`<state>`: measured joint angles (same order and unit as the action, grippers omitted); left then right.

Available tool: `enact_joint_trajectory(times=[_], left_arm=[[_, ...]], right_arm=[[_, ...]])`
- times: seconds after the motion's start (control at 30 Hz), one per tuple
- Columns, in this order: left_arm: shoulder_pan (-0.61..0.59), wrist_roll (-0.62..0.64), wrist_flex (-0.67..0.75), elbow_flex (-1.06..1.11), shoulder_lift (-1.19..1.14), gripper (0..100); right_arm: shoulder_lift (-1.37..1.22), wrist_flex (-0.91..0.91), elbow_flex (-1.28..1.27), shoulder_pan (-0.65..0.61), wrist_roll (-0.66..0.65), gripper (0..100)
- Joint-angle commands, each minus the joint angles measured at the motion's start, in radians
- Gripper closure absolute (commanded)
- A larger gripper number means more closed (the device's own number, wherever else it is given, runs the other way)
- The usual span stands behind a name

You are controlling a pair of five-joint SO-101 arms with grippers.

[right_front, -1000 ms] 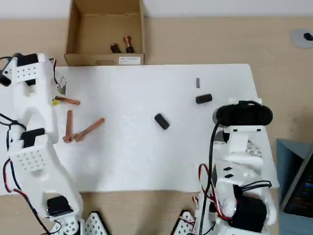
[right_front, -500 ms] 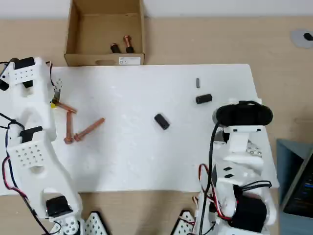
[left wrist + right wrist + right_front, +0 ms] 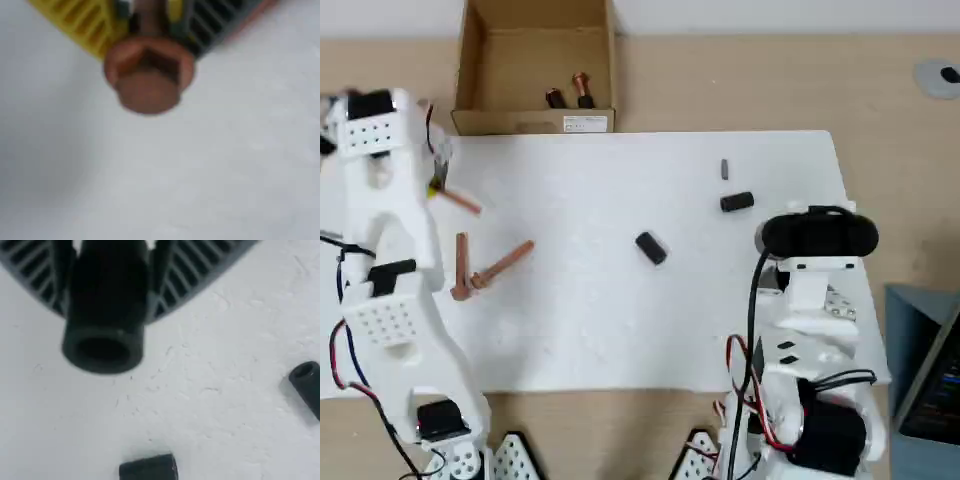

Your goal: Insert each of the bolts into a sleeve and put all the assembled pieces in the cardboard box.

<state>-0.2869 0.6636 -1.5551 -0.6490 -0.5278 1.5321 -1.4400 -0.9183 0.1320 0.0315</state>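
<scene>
The left gripper is clamping a copper bolt over the far-left corner of the white mat. In the left wrist view the hex head is facing the camera. The shank is vanishing between a yellow finger and a dark one, so how deep the grip is reaching is hard to make out. Whether the bolt's tip is touching the mat cannot be told.

The right gripper is pinching a black sleeve between ribbed dark fingers, with the open bore facing the camera. In the high view the right arm is covering the near-right part of the mat with its own body.

A second bolt and a third bolt are lying near the left arm, their heads meeting close against it. A middle sleeve and a far sleeve are resting apart on the mat; the right wrist view is cutting both off at its borders. A small dark piece is sitting farther back, too small to identify.

The cardboard box is standing just beyond the mat's far edge, with two assembled pieces lying by its near wall. Bare mat is stretching between the bolts and the sleeves and along the near edge.
</scene>
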Motion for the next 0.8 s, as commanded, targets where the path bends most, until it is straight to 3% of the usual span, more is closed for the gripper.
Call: enact_joint_trajectory(times=[0.0,0.1,0.37,0.5,0.77], left_arm=[[0.023,0.032,-0.037,-0.157,0.14,100],[0.028,0.02,-0.089,-0.229,0.2,100],[0.121,-0.161,-0.199,-0.241,0.407,100],[0.192,-0.233,-0.199,-0.138,0.568,100],[0.336,-0.261,-0.184,0.23,0.906,100]], right_arm=[[0.004,0.008,0.071,0.007,0.002,98.9],[0.004,0.006,0.076,0.007,0.002,98.9],[0.004,-0.041,0.12,0.007,0.002,98.9],[0.004,-0.101,0.142,0.007,0.002,98.9],[0.004,-0.106,0.133,0.007,0.008,98.9]])
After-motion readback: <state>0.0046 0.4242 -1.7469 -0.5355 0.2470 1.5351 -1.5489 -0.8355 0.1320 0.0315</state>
